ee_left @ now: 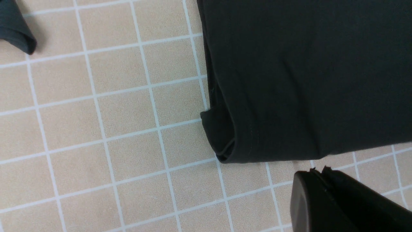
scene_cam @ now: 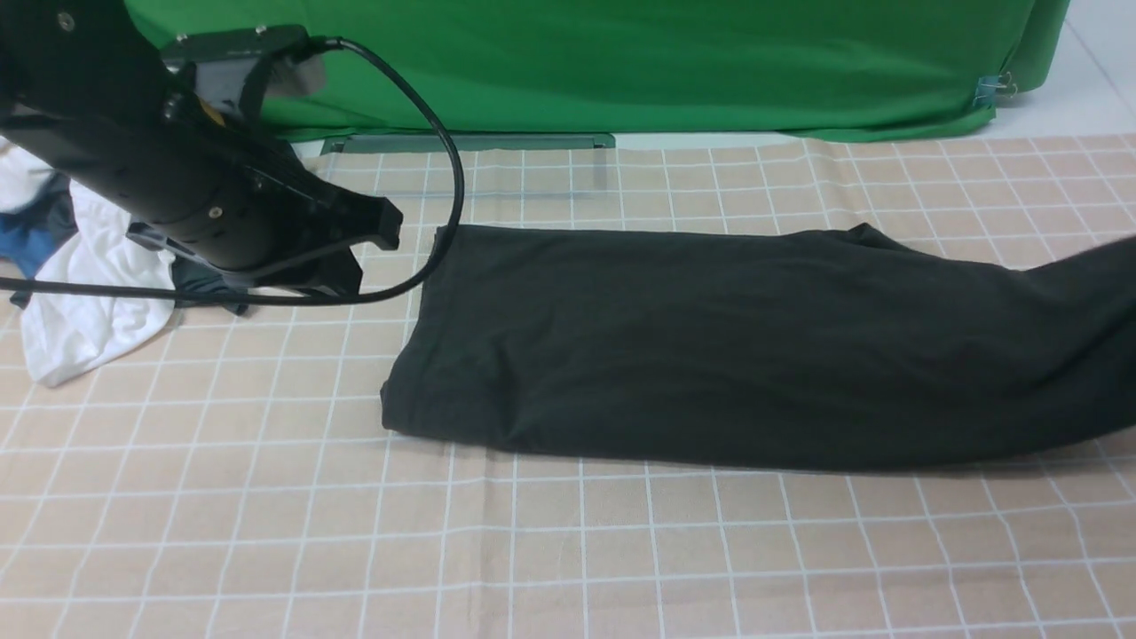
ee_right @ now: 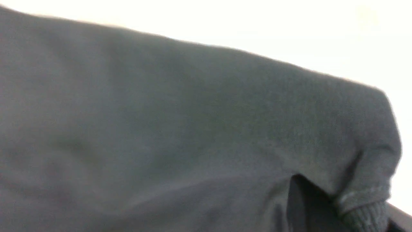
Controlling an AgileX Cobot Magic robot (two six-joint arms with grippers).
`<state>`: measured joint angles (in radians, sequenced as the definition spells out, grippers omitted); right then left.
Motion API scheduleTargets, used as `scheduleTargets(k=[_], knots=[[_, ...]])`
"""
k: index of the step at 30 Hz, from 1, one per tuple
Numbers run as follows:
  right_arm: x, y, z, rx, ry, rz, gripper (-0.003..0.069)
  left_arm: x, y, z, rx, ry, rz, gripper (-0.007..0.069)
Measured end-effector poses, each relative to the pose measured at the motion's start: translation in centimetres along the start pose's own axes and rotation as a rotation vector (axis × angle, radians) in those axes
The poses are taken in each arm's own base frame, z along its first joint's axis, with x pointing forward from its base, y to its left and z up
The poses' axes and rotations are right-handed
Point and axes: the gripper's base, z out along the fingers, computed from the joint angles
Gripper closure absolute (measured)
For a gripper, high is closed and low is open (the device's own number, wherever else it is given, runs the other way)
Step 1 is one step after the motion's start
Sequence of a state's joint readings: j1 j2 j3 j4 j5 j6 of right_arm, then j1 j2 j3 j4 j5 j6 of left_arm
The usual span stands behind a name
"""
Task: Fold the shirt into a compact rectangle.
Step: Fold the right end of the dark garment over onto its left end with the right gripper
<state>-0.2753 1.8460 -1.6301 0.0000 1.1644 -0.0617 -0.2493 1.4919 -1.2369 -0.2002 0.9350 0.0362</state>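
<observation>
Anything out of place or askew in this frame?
The shirt lies as a long band, but an inner layer pokes out at its left end, and its right end rises off the checked cloth. A loose pile of other clothes sits at the left edge.

**Front view:** the shirt [scene_cam: 710, 346] runs off the right edge, so you cannot see its far end. The left arm [scene_cam: 177, 177] covers part of the pile of clothes [scene_cam: 80, 328] behind it.

**Left wrist view:** the frame's edge cuts off the left gripper [ee_left: 318, 180] and, in another corner, a dark garment [ee_left: 16, 29].

**Right wrist view:** blurred shirt cloth fills the frame and hides most of the right gripper [ee_right: 347, 209]. You see only parts of its 2 dark fingers [ee_right: 301, 206].
</observation>
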Motion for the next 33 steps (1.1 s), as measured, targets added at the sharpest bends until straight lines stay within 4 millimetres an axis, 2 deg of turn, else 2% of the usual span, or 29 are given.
scheduleTargets(k=[2,3,4,8,9,11,18,20,23,25,27,28,33], knots=[[-0.6,2.8,-1.9,-0.030,-0.042,-0.061,0.0557,0.0,0.0,-0.3,0.001,-0.006,0.003,0.0606],[-0.9,4.9,-2.8,-0.060,-0.064,-0.104,0.0557,0.1,-0.1,-0.6,0.001,-0.013,0.007,0.0606],[-1.0,5.5,-3.3,-0.072,-0.077,-0.116,0.0557,0.1,-0.1,-0.7,0.001,-0.015,0.007,0.0606],[-0.8,12.2,-5.6,-0.197,-0.135,-0.241,0.0557,0.3,-0.2,-1.6,-0.005,-0.032,0.011,0.0606],[-0.8,12.2,-5.6,-0.200,-0.139,-0.240,0.0557,0.3,-0.2,-1.6,-0.005,-0.031,0.012,0.0606],[0.1,17.0,-6.8,-0.287,-0.177,-0.326,0.0557,0.5,-0.2,-2.3,-0.007,-0.038,0.017,0.0606],[2.4,25.1,-8.0,-0.458,-0.266,-0.383,0.0557,0.8,-0.4,-3.5,-0.007,-0.060,0.023,0.0606],[3.1,27.6,-7.5,-0.509,-0.273,-0.378,0.0557,0.9,-0.5,-3.9,-0.003,-0.072,0.023,0.0606],[3.9,30.3,-6.5,-0.567,-0.269,-0.370,0.0557,1.0,-0.5,-4.3,-0.001,-0.079,0.024,0.0606],[4.4,32.5,-4.9,-0.604,-0.255,-0.349,0.0557,1.0,-0.6,-4.3,0.001,-0.074,0.023,0.0606],[4.5,33.1,-4.3,-0.611,-0.251,-0.339,0.0557,1.1,-0.6,-4.3,0.002,-0.072,0.023,0.0606],[4.7,34.2,-3.1,-0.622,-0.247,-0.319,0.0557,1.1,-0.6,-4.3,0.005,-0.066,0.020,0.0606],[4.8,36.5,0.3,-0.657,-0.238,-0.251,0.0557,1.1,-0.6,-4.3,0.008,-0.064,0.016,0.0606]])
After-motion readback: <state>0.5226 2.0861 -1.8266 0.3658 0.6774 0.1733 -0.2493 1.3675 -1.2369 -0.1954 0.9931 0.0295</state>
